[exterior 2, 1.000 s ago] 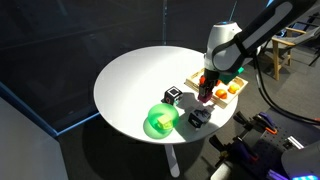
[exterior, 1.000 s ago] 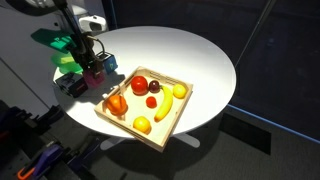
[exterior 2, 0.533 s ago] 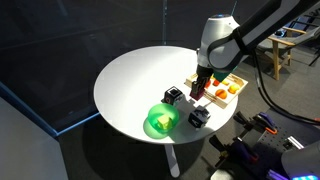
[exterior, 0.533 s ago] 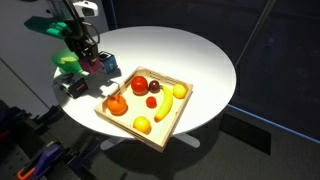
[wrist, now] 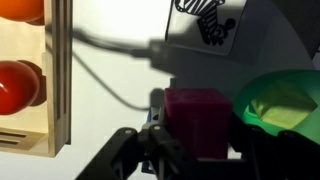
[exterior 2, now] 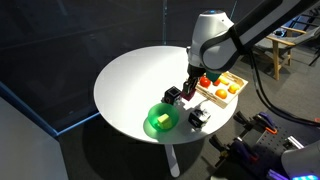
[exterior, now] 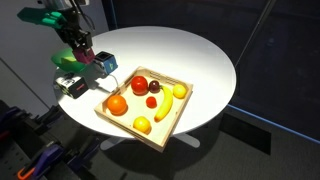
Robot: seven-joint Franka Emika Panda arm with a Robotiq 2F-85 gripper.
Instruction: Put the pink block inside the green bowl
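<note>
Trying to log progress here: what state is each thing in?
pink block: clamped in the end effector, lifted, not in the bowl.
end effector: shut on the pink block.
green bowl: upright on the table, a yellow-green block inside.
wooden tray: flat on the table, holding fruit.

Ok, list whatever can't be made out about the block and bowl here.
- block: sides and underside hidden by the fingers, wrist view.
- bowl: cut off by the right edge, wrist view; partly behind the fingers in an exterior view.
- gap between block and table: wide, but exact size hard to tell, both exterior views.
</note>
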